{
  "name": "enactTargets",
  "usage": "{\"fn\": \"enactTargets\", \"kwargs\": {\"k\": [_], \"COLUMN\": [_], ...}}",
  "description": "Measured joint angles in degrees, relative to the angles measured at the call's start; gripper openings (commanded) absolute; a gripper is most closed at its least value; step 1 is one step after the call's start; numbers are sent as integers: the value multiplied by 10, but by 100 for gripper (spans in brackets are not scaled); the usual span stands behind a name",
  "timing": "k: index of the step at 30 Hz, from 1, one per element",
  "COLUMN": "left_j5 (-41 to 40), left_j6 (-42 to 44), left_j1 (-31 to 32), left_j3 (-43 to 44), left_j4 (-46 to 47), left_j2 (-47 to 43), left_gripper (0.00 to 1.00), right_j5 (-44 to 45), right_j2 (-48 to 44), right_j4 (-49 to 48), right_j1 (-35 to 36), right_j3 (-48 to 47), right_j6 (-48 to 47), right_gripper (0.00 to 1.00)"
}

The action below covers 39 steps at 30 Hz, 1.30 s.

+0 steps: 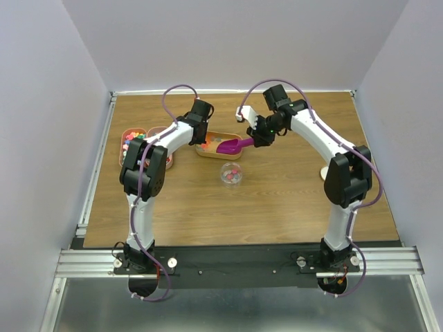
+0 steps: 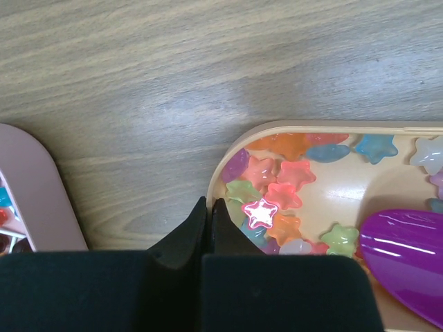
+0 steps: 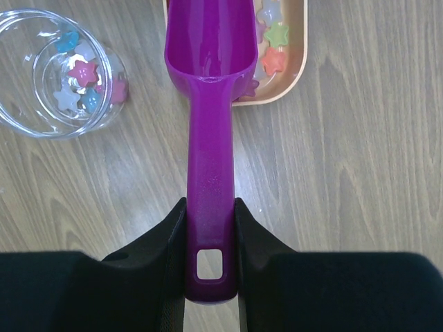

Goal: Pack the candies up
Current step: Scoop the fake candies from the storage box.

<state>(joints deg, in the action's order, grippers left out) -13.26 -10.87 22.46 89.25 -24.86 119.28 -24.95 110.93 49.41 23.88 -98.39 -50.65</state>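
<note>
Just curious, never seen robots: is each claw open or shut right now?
Left gripper: closed, tips by the tray rim.
Right gripper: closed on the purple scoop, by its handle.

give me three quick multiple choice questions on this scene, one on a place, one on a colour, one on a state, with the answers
1. Where is the bowl end of the scoop? A in the peach tray; B on the floor; C in a drawer.
2. What colour is the scoop? A green; B magenta; C white.
3. How is the right gripper? A open and empty; B shut on the scoop's handle; C shut on a cloth.
Answers: 1 A, it lies beside the star candies in the tray; 2 B, magenta in every view; 3 B, both fingers press the handle's sides.
</note>
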Motion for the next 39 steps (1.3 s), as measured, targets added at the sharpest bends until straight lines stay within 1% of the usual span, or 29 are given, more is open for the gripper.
{"fn": "enactTargets", "kwargs": {"k": [12, 39], "left_j5": [10, 43], "left_j6": [-3, -29], "left_j1": [8, 26], "left_j3": [1, 4], "left_j4": [1, -6], "left_j2": [0, 0], "left_gripper": [0, 0], "right_j5": [0, -12], "right_j2": [59, 100], "right_j4": [55, 72], "right_j1": [0, 9], "right_j3": [-87, -112], "right_j6": [0, 11], "right_gripper": [1, 1]}}
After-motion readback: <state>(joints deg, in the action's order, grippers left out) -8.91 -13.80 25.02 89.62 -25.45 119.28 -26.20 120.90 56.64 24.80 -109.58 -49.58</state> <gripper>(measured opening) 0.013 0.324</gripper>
